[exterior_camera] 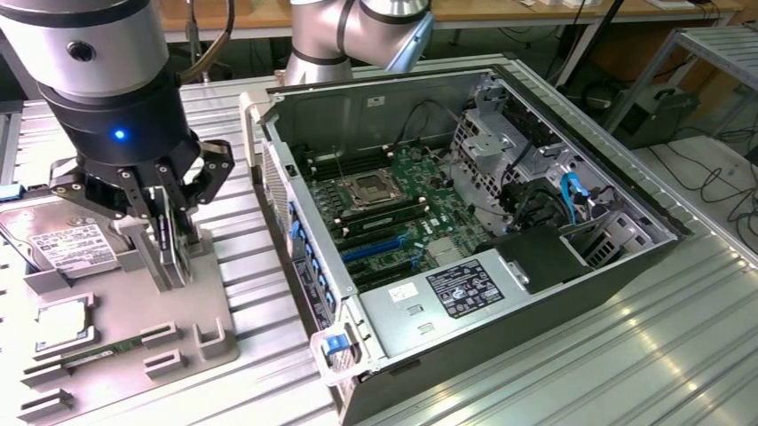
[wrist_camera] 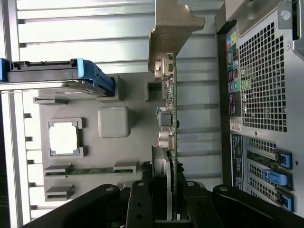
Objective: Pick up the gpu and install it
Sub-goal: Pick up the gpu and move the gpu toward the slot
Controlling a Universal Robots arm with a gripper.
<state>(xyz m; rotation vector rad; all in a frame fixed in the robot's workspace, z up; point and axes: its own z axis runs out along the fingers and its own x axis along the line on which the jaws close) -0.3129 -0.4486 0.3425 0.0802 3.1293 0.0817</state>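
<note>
**1. STATUS.** The gripper (exterior_camera: 166,226) hangs over the grey fixture tray (exterior_camera: 225,306), which sits on the bench (exterior_camera: 663,355) at the exterior view's left. Its fingers (wrist_camera: 140,199) are clenched on the gpu (wrist_camera: 172,95), one on each face of the card. The silver-grey heatsink (wrist_camera: 161,161) sits right at the grip. The card stands on edge, approx. upright, at its holder in the tray. Whether it is clear of the holder cannot be told.

**2. LOCATION.**
- The gpu is in the gripper, over the tray, near the hard drive (exterior_camera: 59,244).
- The CPU (exterior_camera: 59,324) and RAM stick (exterior_camera: 101,353) lie further along the same tray.
- In the wrist view the silver end bracket (wrist_camera: 168,28) is at the card's end far from the gripper.
- The open PC case (exterior_camera: 521,355) lies on its side just beside the tray, at the exterior view's right.
- The motherboard (exterior_camera: 403,204) is exposed, w/ blue expansion slots (exterior_camera: 373,250) that look vacant.

**3. HANDLING (judgement).**
- The card is prob. light, stiff and flat, so no sag is expected.
- The PCB is thin and fragile, w/ small parts on both faces and a connector edge.
- Best hold is across the two faces near the heatsink, i.e. close to the mass centre.
- Avoid the fan, the connector edge and the bracket.
- The faces are smooth, so the card may pivot between the pads if knocked.
- Clamp force should be moderate, since an excess risks cracking the board.
</note>
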